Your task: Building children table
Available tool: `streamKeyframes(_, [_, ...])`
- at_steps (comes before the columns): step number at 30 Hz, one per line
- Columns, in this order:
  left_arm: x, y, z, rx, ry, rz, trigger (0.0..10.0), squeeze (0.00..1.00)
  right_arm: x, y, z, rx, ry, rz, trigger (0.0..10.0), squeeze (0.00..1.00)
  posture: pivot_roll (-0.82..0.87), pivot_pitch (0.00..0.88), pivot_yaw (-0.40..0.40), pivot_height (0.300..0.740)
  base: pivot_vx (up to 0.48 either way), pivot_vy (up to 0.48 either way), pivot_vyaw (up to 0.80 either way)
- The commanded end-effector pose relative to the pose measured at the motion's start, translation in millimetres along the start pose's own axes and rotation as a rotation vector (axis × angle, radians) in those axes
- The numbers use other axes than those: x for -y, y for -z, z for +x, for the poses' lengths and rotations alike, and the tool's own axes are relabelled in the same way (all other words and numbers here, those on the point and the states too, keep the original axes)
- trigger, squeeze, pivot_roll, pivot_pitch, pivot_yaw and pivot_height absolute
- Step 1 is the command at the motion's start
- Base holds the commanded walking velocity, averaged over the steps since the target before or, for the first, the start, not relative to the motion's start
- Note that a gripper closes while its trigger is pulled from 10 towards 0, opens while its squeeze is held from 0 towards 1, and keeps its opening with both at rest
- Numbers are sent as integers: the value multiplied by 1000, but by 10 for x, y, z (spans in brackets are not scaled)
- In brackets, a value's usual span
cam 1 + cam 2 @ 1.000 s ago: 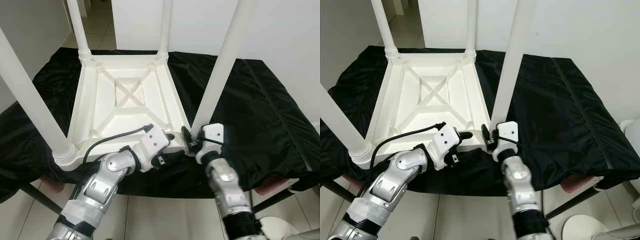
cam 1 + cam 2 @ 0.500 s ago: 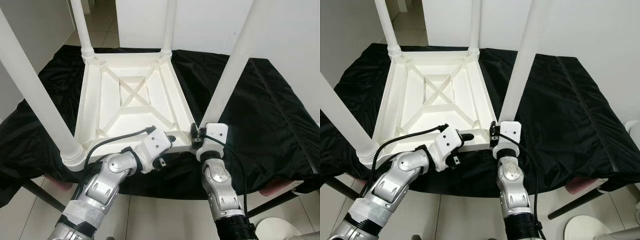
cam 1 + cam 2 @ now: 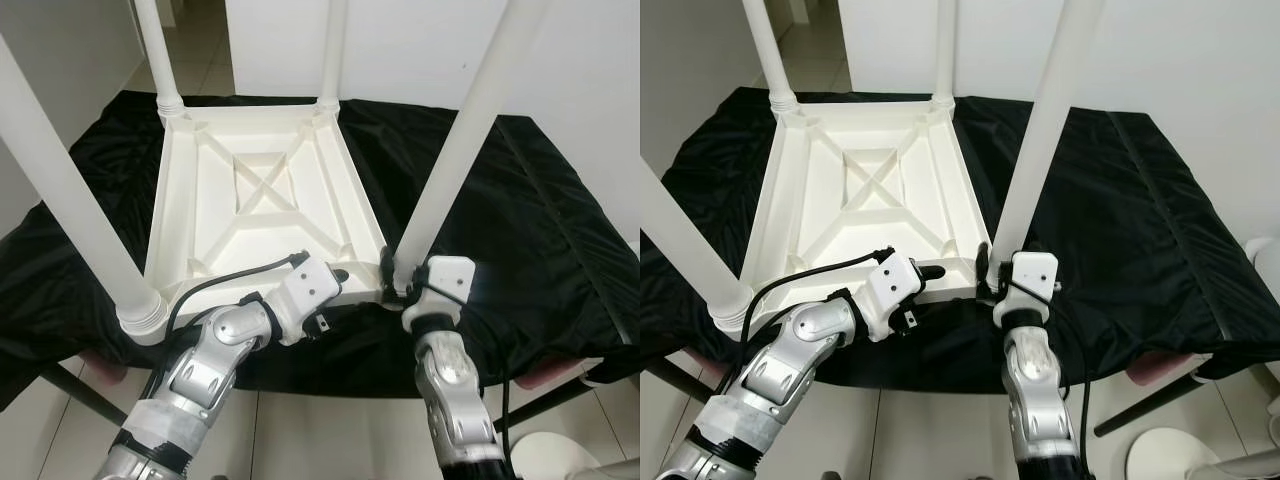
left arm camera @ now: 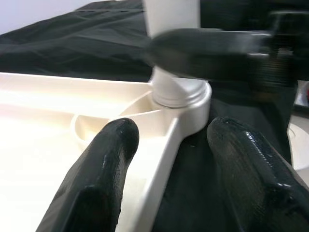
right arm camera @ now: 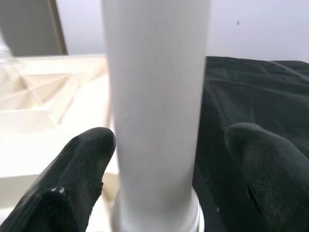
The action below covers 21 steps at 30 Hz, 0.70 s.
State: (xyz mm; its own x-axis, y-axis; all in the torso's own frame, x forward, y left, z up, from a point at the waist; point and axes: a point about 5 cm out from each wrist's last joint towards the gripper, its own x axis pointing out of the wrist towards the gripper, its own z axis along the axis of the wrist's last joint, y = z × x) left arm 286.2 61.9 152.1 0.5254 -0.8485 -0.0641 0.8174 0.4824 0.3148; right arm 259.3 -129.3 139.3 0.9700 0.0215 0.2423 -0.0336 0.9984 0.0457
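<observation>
Fingers of the right gripper (image 5: 159, 188) are straddling the table leg (image 3: 465, 135), spread apart; left gripper (image 4: 166, 164) is gaping over the table (image 3: 255, 190) rim at 6 o'clock.

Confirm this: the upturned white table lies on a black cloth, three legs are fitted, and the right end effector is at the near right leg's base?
Not quite. Four legs are fitted, not three: the left eye view shows one at every corner of the white table. The rest holds: it lies upturned on the black cloth, with the right end effector at the near right leg.
</observation>
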Motion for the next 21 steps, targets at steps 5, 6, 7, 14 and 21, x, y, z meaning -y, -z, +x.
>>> streamKeyframes(5, [-123, -76, -45, 50, -93, -48, 10000, 0, -12, -101, -125, 41, -32, 21, 10000, 0, 6, 69, -33, 740, 0, 0, 0])
streamKeyframes(6, [-137, -89, -61, 58, -95, -61, 10000, 0, -20, -102, -176, 36, -46, 13, 10000, 0, 5, 69, -33, 740, 0, 0, 0])
streamKeyframes(7, [-137, -89, -61, 58, -95, -61, 10000, 0, -20, -102, -176, 36, -46, 13, 10000, 0, 5, 69, -33, 740, 0, 0, 0])
streamKeyframes(14, [-90, -194, -196, 124, -42, -194, 10000, 0, -36, 9, -410, -41, -137, -24, 0, 0, 7, 73, -30, 740, 0, 0, 0])
streamKeyframes(21, [39, -203, -308, 120, 70, -260, 10000, 0, -109, 72, -400, -69, -217, -3, 0, 0, 20, 68, -37, 740, 0, 0, 0])
